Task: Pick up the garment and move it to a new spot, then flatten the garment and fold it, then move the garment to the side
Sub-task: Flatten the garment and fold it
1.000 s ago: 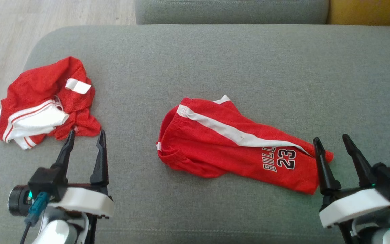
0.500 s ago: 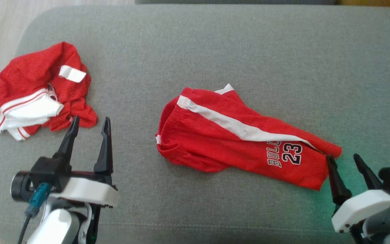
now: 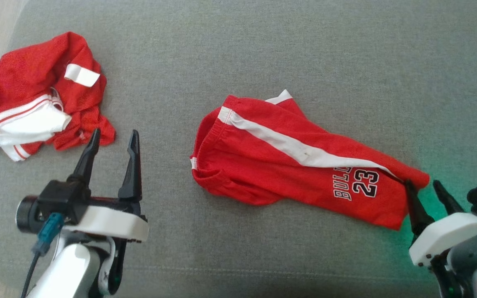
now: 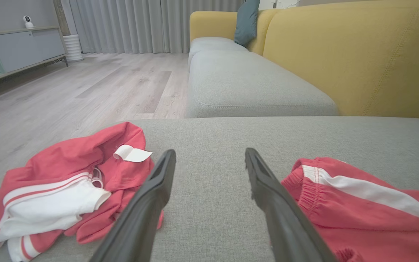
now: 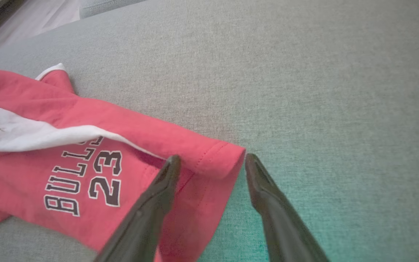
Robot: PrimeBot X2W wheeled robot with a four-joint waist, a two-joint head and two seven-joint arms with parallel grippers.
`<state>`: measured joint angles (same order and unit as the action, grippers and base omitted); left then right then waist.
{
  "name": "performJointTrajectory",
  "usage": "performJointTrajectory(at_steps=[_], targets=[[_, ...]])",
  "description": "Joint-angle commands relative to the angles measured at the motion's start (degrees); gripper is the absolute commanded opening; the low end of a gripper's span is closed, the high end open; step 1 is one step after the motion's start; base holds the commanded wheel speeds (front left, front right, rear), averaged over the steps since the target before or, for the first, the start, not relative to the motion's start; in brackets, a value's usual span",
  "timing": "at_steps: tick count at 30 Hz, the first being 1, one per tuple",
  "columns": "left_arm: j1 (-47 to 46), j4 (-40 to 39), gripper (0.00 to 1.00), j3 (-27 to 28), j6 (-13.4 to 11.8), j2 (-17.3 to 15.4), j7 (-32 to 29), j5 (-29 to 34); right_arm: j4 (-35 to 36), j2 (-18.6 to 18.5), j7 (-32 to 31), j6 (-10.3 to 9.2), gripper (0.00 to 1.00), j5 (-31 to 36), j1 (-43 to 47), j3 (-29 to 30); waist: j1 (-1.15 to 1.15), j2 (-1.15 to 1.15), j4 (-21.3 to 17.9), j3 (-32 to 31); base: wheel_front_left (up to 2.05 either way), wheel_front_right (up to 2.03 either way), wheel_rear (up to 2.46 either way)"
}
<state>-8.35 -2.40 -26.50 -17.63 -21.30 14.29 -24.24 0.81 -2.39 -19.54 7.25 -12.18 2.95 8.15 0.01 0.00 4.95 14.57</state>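
Note:
The garment, red shorts [image 3: 288, 165] with a white side stripe and "BULLS 23" print, lies flat-ish in the middle of the grey cushion [image 3: 263, 49]; it also shows as shorts [image 4: 358, 218] and shorts [image 5: 67, 153]. My right gripper [image 3: 422, 183] is open at the shorts' right hem corner. In the right wrist view, the right gripper [image 5: 213, 157] straddles that corner, one finger over the cloth and the other over bare cushion. My left gripper [image 3: 115, 132] is open and empty over bare cushion, left of the waistband; the left gripper [image 4: 210, 152] holds nothing.
A crumpled red and white jersey [image 3: 35, 95] lies at the cushion's left end, just beyond my left fingertips, seen as jersey [image 4: 67, 182]. Wooden floor [image 4: 86, 83] lies past that edge. A second grey seat [image 4: 249, 80] and a yellow backrest [image 4: 358, 54] stand behind.
The head camera has tilted down, so the whole picture has shifted. My right gripper has sunk lower beside the shorts' hem corner, with a green glow on the cushion. Both grippers stay open.

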Motion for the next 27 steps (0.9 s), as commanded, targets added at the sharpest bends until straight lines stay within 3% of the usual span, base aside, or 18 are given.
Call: performJointTrajectory(at_steps=[1, 2, 4, 26, 27], targets=[[-2.79, -1.42, 1.0, 2.93, 0.28, -0.8, 0.66, 0.92, 1.21, -0.49, -0.35, 0.24, 0.46, -0.77, -1.96, -1.29, -0.01, 0.0, 0.06, 0.07, 0.0, 0.0, 0.0], [-2.79, -1.42, 1.0, 2.93, 0.28, -0.8, 0.66, 0.92, 1.21, -0.49, -0.35, 0.24, 0.46, -0.77, -1.96, -1.29, -0.01, 0.0, 0.06, 0.07, 0.0, 0.0, 0.0], [-2.93, -1.29, 1.0, 3.01, 0.48, -0.68, 0.67, 1.02, 0.68, -0.49, -0.6, 0.24, 0.0, -1.66, -2.36, -1.45, -0.01, 0.0, 0.11, 0.16, 0.0, 0.0, 0.0], [-2.48, -0.53, 1.0, 4.11, 1.77, 0.92, 0.71, 2.4, 4.31, -1.7, 6.52, 0.24, 0.0, -1.15, -4.18, -2.39, -0.01, 0.0, 0.24, -0.89, 0.0, 0.0, 0.0], [-2.41, -0.5, 1.0, 4.14, 1.82, 0.93, 0.71, 2.42, 4.47, -1.77, 7.03, 0.24, 0.1, -0.87, -4.06, -2.6, -0.01, 0.0, 0.2, -1.0, 0.0, 0.0, 0.0]])
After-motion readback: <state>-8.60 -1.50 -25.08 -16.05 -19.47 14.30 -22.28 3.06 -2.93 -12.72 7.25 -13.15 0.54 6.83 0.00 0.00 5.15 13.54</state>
